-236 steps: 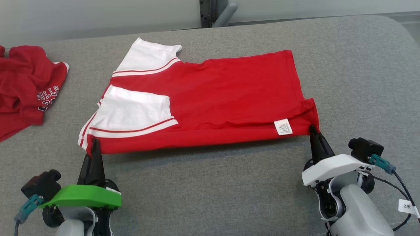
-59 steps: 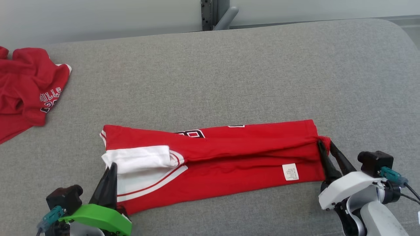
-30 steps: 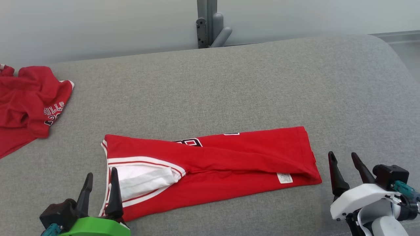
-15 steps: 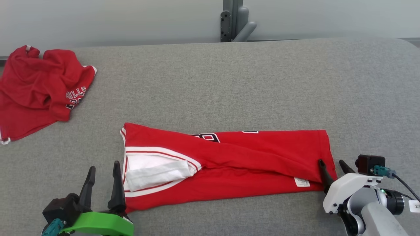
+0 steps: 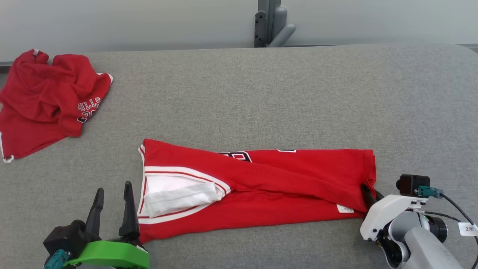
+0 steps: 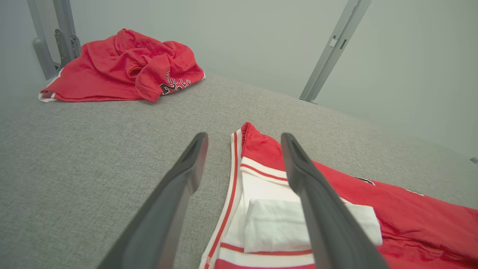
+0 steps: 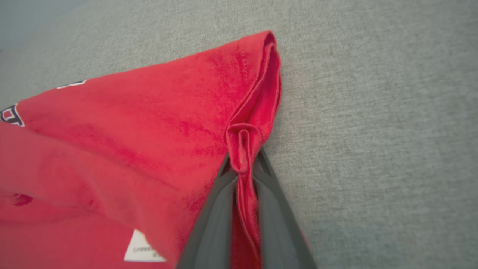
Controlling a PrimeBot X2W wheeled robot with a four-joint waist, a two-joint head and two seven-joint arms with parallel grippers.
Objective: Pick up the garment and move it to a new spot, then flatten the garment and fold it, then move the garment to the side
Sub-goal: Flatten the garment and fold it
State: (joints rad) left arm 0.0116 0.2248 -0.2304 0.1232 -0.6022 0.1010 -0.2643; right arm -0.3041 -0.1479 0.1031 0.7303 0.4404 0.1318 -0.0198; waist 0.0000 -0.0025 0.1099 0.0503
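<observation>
The garment (image 5: 261, 186), a red jersey with white striped sleeves, lies folded into a long band across the grey cushion. My right gripper (image 5: 369, 192) is shut on the garment's right hem, and the right wrist view shows the red hem (image 7: 242, 149) bunched between the two dark fingers. My left gripper (image 5: 112, 196) stands open at the garment's left end; in the left wrist view one finger (image 6: 317, 198) lies over the white sleeve (image 6: 276, 224) and the other (image 6: 175, 194) over bare cushion, pinching nothing.
A second red jersey (image 5: 44, 101) lies crumpled at the far left of the cushion (image 5: 261, 93), also seen as a heap (image 6: 127, 67) in the left wrist view. A grey metal post (image 5: 270, 22) rises behind the cushion's back edge.
My right gripper moved in to the garment's right hem and shut on it. The head camera shifted, so the whole scene slid right. The left gripper stays open.
</observation>
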